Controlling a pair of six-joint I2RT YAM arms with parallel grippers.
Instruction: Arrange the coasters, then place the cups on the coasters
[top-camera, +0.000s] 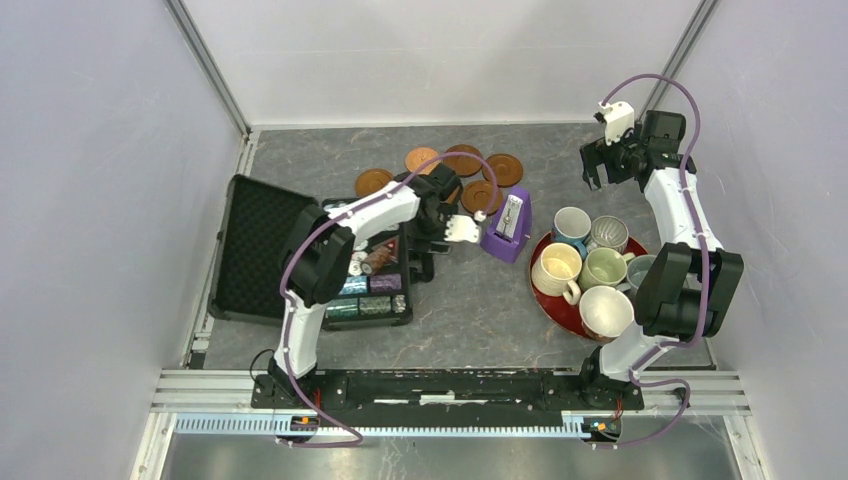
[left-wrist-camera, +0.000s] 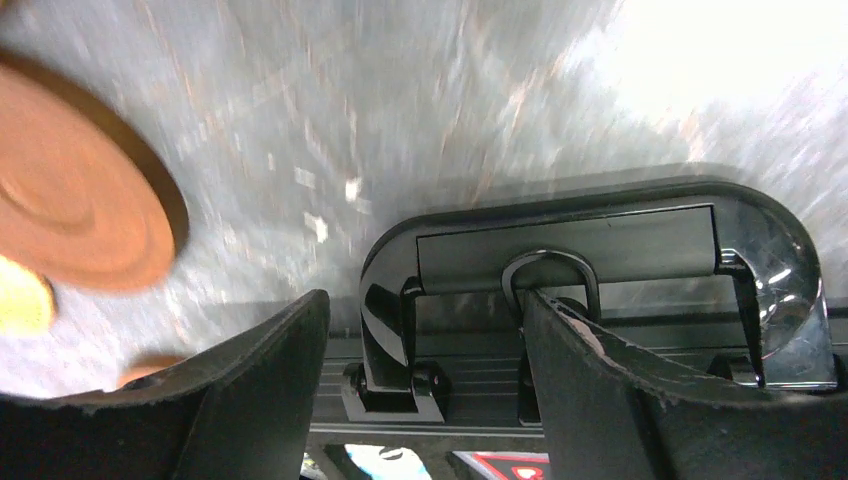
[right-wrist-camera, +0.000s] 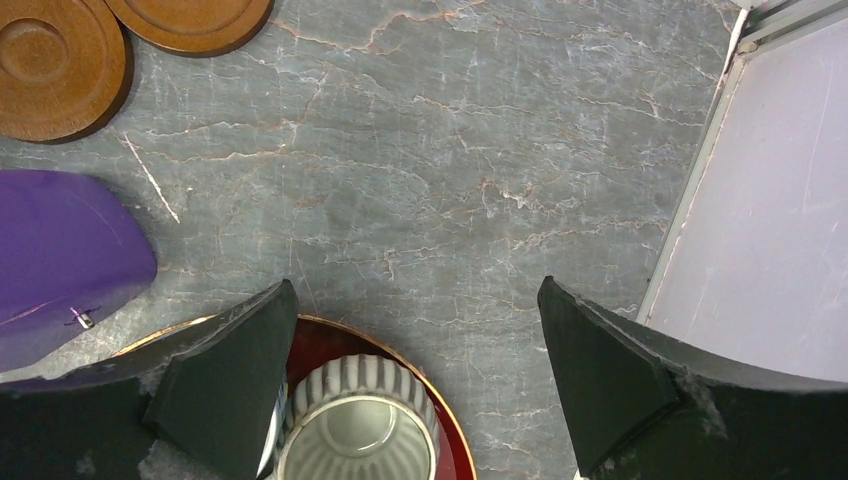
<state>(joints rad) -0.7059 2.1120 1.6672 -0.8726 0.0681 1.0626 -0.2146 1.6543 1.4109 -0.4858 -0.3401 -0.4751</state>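
My left gripper (left-wrist-camera: 422, 305) is mostly open and empty above a black case handle (left-wrist-camera: 565, 245); the nearest coaster (left-wrist-camera: 70, 190) lies flat ahead and left of it, light, stiff, thin wood I judge, best pinched across its raised rim; my right gripper (right-wrist-camera: 415, 290) hangs wide open, holding nothing.

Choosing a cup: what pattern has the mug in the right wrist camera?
Vertical grey-white stripes on that ceramic mug; right wrist view clearest.

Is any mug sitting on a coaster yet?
No, the mugs all stand together on the red tray, while the coasters lie in a cluster farther back.
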